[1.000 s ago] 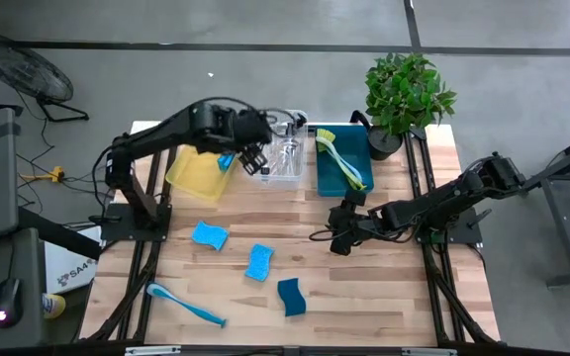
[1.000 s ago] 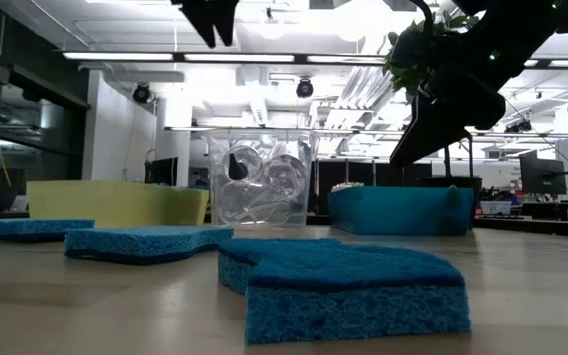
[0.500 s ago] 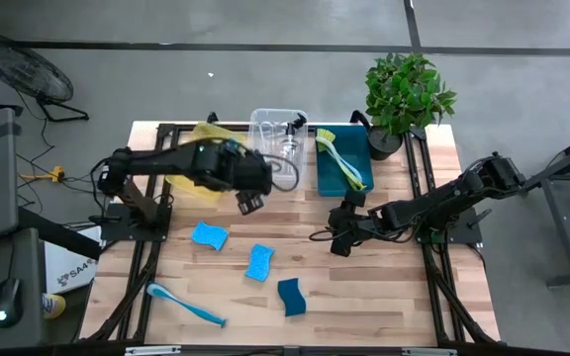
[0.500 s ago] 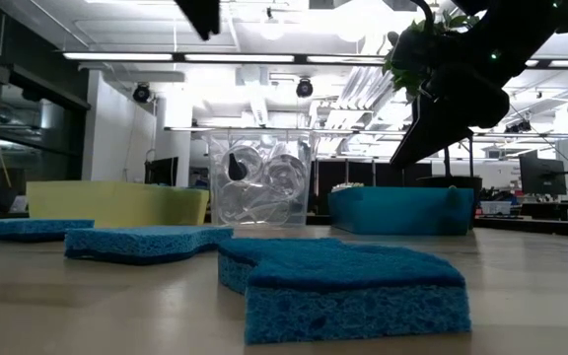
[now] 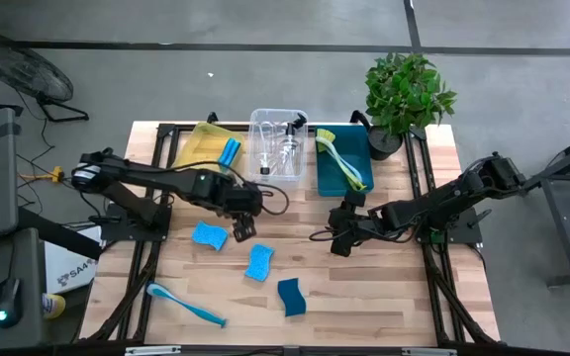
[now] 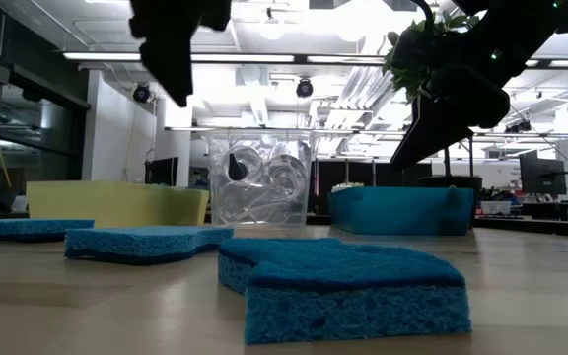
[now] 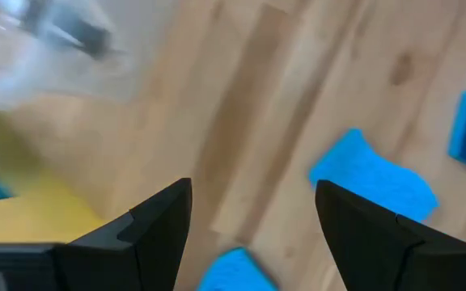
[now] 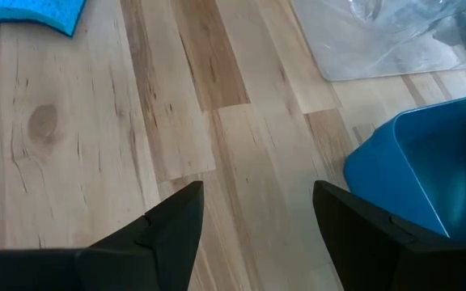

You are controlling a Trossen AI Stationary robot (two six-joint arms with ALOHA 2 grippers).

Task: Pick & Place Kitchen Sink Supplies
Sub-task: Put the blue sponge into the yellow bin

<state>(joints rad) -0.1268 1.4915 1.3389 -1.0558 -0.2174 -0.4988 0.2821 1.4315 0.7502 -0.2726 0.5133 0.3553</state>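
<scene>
Three sponges point(image 5: 258, 262) mid-table, brush point(image 5: 186, 304) front-left, bins point(image 5: 277, 148) behind

High cam straight down, far, whole table point(image 5: 364, 287). Low cam at tabletop level, close behind a sponge point(image 6: 348, 286). Wrist cams near the wood; both catch the clear bin point(image 8: 395, 40).

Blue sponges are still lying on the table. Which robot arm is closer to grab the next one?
Probably the left. Its open left gripper hangs right beside the nearest blue sponge, with two more sponges close by. The right gripper, also open, waits farther off, nearer the teal bin.
</scene>
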